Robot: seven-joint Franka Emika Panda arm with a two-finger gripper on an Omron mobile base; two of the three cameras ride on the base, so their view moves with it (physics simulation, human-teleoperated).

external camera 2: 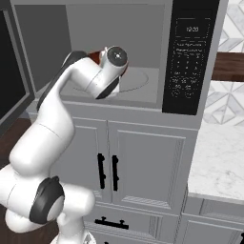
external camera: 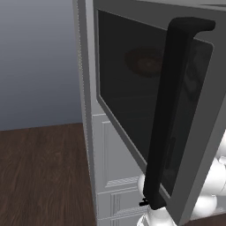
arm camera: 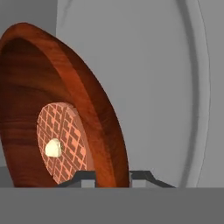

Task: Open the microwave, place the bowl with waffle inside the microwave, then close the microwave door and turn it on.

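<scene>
Gripper (arm camera: pixel 107 177) fingertips pinch the rim of the bowl (arm camera: pixel 94 109) — a round waffle (arm camera: pixel 61 140) with a pale butter pat lies inside. Bowl and hand sit within the microwave (external camera 2: pixel 143 28) cavity, over the turntable (external camera 2: pixel 138 81) — the microwave door (external camera: pixel 194 132) stands swung open.

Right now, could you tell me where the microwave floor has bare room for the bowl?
Inside the microwave, the grey turntable lies bare right of the arm, up to the panel-side wall. The left part is crowded: the gripper holds the bowl there by its rim, with the open door alongside.
</scene>
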